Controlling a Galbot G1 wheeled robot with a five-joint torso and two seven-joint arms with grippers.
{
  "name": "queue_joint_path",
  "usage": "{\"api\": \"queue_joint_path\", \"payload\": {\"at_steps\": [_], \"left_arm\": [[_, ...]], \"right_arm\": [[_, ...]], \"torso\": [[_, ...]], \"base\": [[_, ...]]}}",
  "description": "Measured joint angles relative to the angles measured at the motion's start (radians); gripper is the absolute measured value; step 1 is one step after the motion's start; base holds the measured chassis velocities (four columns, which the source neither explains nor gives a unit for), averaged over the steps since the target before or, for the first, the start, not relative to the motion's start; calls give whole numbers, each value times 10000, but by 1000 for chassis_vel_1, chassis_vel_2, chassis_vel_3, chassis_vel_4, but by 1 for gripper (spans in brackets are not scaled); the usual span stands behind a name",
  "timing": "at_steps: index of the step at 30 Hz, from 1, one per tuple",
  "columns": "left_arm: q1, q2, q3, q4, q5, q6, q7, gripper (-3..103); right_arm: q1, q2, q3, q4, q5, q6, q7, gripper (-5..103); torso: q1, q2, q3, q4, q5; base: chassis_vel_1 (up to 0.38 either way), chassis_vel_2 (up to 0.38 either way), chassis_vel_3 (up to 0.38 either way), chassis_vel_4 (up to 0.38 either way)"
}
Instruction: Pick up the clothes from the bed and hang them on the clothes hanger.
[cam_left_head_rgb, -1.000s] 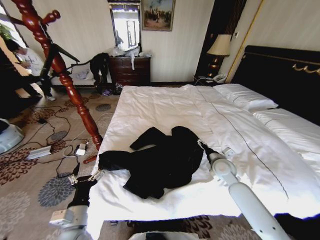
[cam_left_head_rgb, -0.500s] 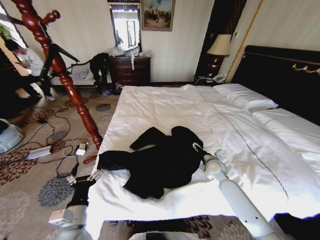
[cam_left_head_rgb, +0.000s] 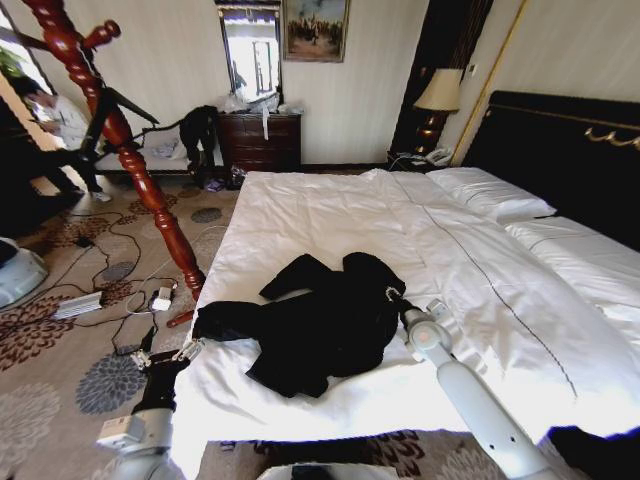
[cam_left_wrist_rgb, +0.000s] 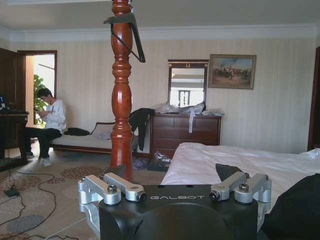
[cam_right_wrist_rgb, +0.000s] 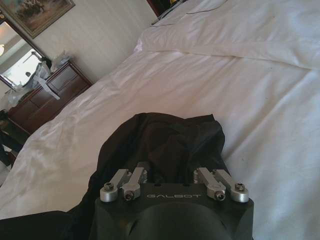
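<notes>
The black coat (cam_left_head_rgb: 320, 325) lies spread on the white bed (cam_left_head_rgb: 330, 215), near its foot, with one sleeve reaching the bed's left edge. My right gripper (cam_left_head_rgb: 393, 296) rests at the coat's right edge; in the right wrist view the dark fabric (cam_right_wrist_rgb: 165, 140) bunches directly in front of the right gripper (cam_right_wrist_rgb: 170, 182). My left gripper (cam_left_head_rgb: 190, 348) hangs low beside the bed, just below the sleeve's end, open in the left wrist view (cam_left_wrist_rgb: 175, 187) with nothing between its fingers. The reddish-brown clothes hanger (cam_left_head_rgb: 130, 160) stands on the carpet left of the bed, its pole (cam_left_wrist_rgb: 121, 100) straight ahead of the left gripper.
Cables and a power strip (cam_left_head_rgb: 80, 303) lie on the patterned carpet by the stand's foot. A black hanger hangs on the pole. A brown dresser (cam_left_head_rgb: 260, 140) stands at the far wall, and the black headboard (cam_left_head_rgb: 560, 150) and pillows (cam_left_head_rgb: 490, 195) are at right.
My right gripper has moved down a little at the coat's right edge and is now closing. The left arm has barely moved.
</notes>
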Motion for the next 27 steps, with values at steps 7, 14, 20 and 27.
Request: {"api": "queue_joint_path", "payload": {"at_steps": [7, 14, 20, 27], "left_arm": [[-10, 17, -124, -6, -81, 7, -215, 100], [-20, 12, -173, 3, -129, 10, -381, 100], [-45, 3, -192, 0, -208, 11, -480, 100], [-133, 6, -233, -33, -385, 10, -569, 100]], "right_arm": [[-16, -52, -67, 307, -10, 495, -587, 8], [366, -432, 31, 880, 166, 800, -755, 0], [1550, -1219, 345, 1686, 722, 892, -778, 0], [4105, -1989, 371, 2388, 1625, 936, -692, 0]], "torso": [[0, 1, 0, 1, 0], [0, 1, 0, 0, 3], [0, 0, 1, -1, 1], [1, 1, 1, 1, 0]], "base": [[0, 0, 0, 0], [0, 0, 0, 0], [0, 0, 0, 0], [0, 0, 0, 0]]}}
